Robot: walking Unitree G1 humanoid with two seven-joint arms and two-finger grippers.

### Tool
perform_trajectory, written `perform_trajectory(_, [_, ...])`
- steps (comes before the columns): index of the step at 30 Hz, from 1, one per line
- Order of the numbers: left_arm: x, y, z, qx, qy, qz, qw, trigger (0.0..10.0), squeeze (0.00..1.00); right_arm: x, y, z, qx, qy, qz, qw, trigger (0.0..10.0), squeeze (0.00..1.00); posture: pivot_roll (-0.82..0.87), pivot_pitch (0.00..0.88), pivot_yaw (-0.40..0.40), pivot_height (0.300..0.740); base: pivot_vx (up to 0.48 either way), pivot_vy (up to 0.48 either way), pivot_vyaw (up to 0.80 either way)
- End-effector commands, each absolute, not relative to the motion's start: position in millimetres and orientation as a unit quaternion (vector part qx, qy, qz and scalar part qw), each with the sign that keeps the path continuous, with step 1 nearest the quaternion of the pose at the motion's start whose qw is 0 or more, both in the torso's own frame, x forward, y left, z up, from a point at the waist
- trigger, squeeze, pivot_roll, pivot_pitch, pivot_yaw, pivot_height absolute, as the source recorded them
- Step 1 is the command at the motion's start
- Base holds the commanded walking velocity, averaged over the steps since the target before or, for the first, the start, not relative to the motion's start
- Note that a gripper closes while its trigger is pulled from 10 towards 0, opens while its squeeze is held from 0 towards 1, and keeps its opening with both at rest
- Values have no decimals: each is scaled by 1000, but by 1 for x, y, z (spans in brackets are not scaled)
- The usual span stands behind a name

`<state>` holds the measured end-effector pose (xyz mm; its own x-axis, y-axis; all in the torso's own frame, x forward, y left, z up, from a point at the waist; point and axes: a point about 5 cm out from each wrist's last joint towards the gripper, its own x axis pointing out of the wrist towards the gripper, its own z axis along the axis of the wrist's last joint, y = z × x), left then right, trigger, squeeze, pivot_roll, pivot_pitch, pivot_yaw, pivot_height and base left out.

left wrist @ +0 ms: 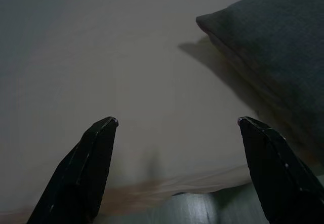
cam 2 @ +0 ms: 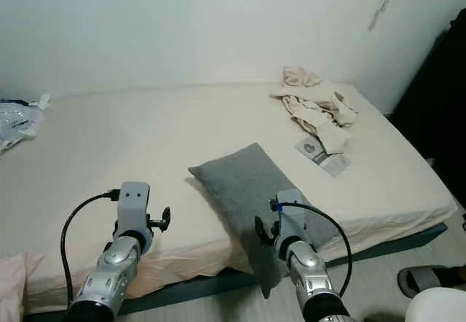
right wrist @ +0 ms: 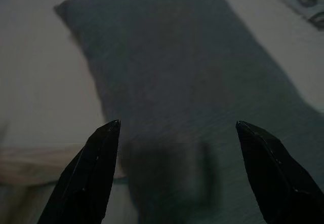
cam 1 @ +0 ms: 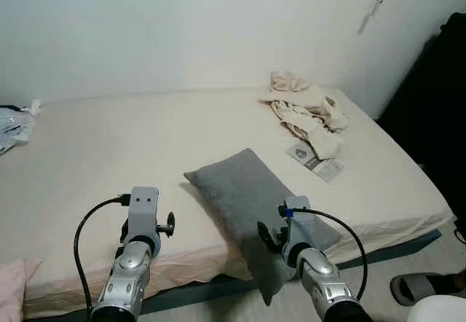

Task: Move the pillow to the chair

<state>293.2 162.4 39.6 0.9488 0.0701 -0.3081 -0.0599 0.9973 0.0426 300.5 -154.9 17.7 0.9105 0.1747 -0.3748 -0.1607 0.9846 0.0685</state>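
Gray pillow (cam 1: 251,202) overhangs the bed (cam 1: 109,147) edge. My right gripper (right wrist: 177,125), fingers wide, hovers above it; my left gripper (left wrist: 176,121), wide, over bare sheet beside it.

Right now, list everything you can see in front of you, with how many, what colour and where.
pillow: one, grey, near edge of the bed, one corner hanging over the edge
bed: one, cream sheet, against the white wall
crumpled cloth: one heap, beige, far right of the bed
printed packet: one, white and grey, flat just in front of the cloth
bundle: one, pale blue-white, far left edge of the bed
slipper: one, grey, on the floor at right
pink fabric: one piece, lower left corner
left gripper: open, over the bare sheet left of the pillow
right gripper: open, above the pillow's near end
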Motion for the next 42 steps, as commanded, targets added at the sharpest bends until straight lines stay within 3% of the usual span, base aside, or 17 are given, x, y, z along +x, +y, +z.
perform_trajectory(1, [293, 159, 39, 9, 156, 29, 987, 10000, 0, 305, -162, 25, 21, 173, 69, 982, 10000, 0, -70, 74, -54, 740, 0, 0, 0])
perform_trajectory(26, [303, 152, 44, -5, 156, -1, 988, 10000, 0, 320, -174, 43, 26, 152, 63, 986, 10000, 0, -76, 80, -56, 671, 0, 0, 0])
perform_trajectory(42, [300, 149, 42, -4, 164, -12, 986, 10000, 0, 314, -169, 40, 45, 146, 69, 986, 10000, 0, -72, 90, -51, 631, 0, 0, 0])
